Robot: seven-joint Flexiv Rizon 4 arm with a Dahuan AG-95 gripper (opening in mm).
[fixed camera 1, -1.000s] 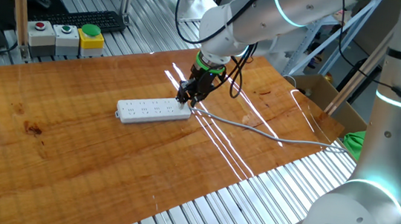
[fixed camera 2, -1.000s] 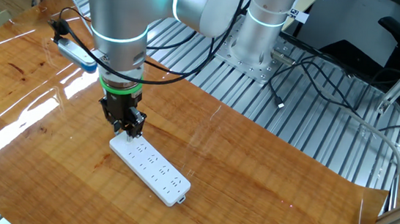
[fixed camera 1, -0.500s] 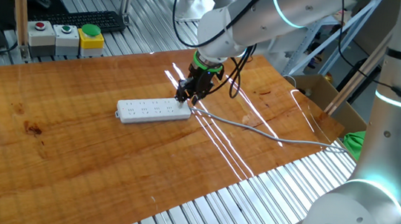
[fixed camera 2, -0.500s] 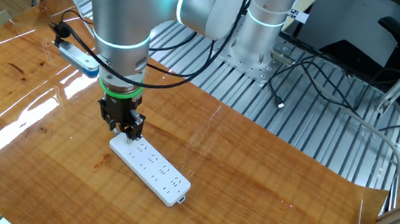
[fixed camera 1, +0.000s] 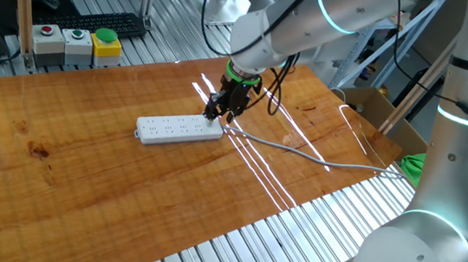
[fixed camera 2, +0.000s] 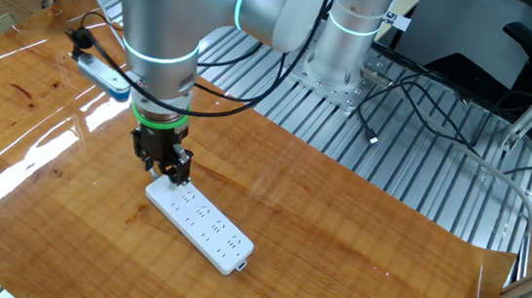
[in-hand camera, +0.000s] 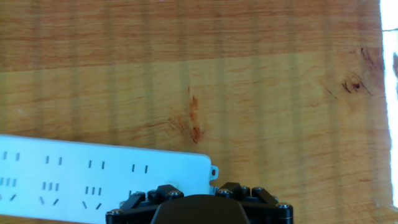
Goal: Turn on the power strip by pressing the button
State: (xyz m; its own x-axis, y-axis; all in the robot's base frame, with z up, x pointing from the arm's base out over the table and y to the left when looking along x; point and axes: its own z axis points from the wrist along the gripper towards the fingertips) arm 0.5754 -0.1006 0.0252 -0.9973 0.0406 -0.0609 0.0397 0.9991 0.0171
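One wide wooden tabletop fills most of both fixed views, resting on a ribbed metal bench. Over it bends the silver arm, its joints ringed with glowing teal bands. The white power strip lies flat near the middle of the wood, its rows of dark socket slots facing up, and a thin grey cable runs from its one end across the table towards the far edge. The black gripper hangs nose-down right over that cable end of the strip; whether its tips touch the plastic cannot be told, and the button itself cannot be made out in any view. The hand view shows only the dark gripper body at the bottom edge (the fingertips are out of sight there), with the strip and its small mounting tab beside it, so I cannot tell whether the fingers are parted or closed. At the table's back corner stand three pushbutton boxes, red, green and a larger green on yellow. No brand or lettering is legible anywhere
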